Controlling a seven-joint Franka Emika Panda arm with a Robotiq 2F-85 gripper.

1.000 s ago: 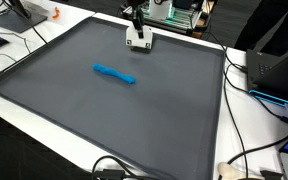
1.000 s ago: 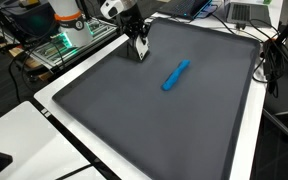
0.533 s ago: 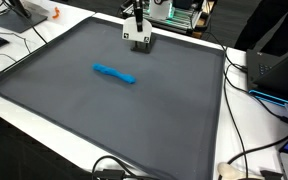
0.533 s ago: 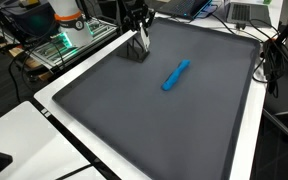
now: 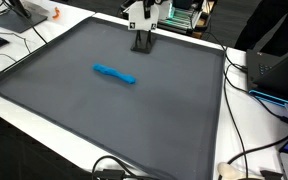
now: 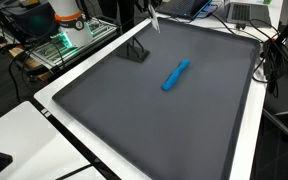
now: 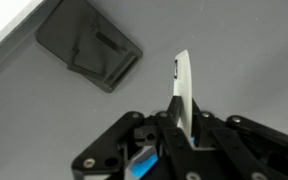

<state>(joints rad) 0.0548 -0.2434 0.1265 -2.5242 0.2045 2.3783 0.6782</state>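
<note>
My gripper [image 5: 141, 14] is shut on a thin white flat piece [image 5: 133, 14] and holds it up in the air near the mat's far edge. In the wrist view the white piece [image 7: 182, 90] stands edge-on between the jaws of the gripper [image 7: 180, 125]. Below it a black stand [image 5: 142, 42] sits empty on the grey mat [image 5: 104, 110]; it also shows in an exterior view [image 6: 136, 52] and in the wrist view [image 7: 89, 45]. A long blue thing [image 5: 114, 73] lies on the mat's middle, apart from the gripper, and shows in the exterior view [image 6: 175, 75] too.
The mat lies on a white table [image 5: 249, 140]. Cables [image 5: 246, 80], a dark box [image 5: 279, 65] and electronics [image 6: 69, 30] crowd the table's edges. An orange thing [image 5: 55, 14] lies at a far corner.
The gripper has risen with the white piece, pulling it up out of the black stand, which stays on the mat. The long blue thing has not moved.
</note>
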